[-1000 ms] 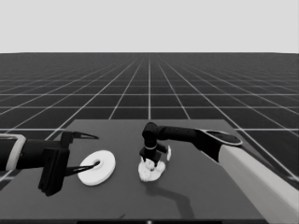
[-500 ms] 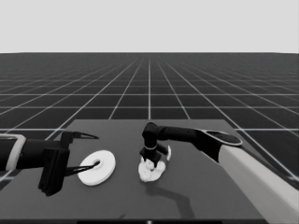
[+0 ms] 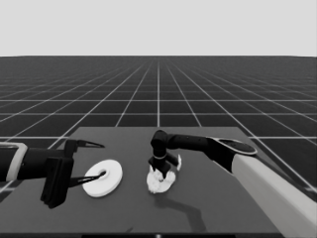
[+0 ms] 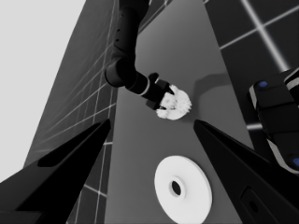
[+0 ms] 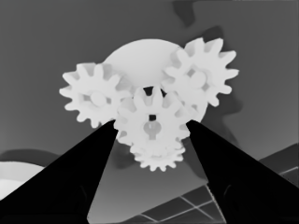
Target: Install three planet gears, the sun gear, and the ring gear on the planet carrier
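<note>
The counter [image 3: 213,208] was the largest item, a dark slab carrying every part.

The right arm [image 3: 262,181] reached in across the counter to its middle. The left arm [image 3: 25,163] stood parked at the counter's left end.

The larger round part [image 3: 103,178] lay flat on the counter near the left end, its centre hole showing dark. One finger of the left tool [image 3: 84,163] lay over its rim without gripping it; the left tool's fingers were spread wide, one on either side of that part.

The smaller round part [image 5: 140,60] lay at the counter's middle, to the right of the larger one and apart from it. Three gears rested on it in a cluster; a fourth, the middle one, was above them, not yet meshed.

The right tool [image 5: 152,128] stood directly over this cluster. Its two fingers flanked the middle gear [image 5: 150,122], close to its teeth; whether they pinched it could not be told. The side gears [image 5: 96,99] sat left and right of the middle one.
</note>
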Available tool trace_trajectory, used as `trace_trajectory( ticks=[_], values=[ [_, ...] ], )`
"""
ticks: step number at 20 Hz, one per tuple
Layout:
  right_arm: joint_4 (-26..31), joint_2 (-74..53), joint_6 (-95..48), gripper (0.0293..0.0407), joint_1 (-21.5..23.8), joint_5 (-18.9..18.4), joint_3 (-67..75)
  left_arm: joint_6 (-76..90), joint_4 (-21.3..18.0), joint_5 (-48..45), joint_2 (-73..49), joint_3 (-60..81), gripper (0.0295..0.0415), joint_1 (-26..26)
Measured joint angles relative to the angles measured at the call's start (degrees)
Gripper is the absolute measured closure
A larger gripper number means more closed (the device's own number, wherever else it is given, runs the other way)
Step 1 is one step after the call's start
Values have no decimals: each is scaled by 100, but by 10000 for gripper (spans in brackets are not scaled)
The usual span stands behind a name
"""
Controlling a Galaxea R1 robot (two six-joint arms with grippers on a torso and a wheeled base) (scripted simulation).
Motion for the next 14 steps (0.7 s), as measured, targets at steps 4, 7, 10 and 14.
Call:
trace_trajectory(
  ticks=[4,7,10,14],
  values=[
    [0,0,240,390,0,0,0,0,0,0,0,0,326,0],
    [0,0,420,390,0,0,0,0,0,0,0,0,326,0],
    [0,0,600,390,0,0,0,0,0,0,0,0,326,0],
    [0,0,840,390,0,0,0,0,0,0,0,0,326,0]
  ],
)
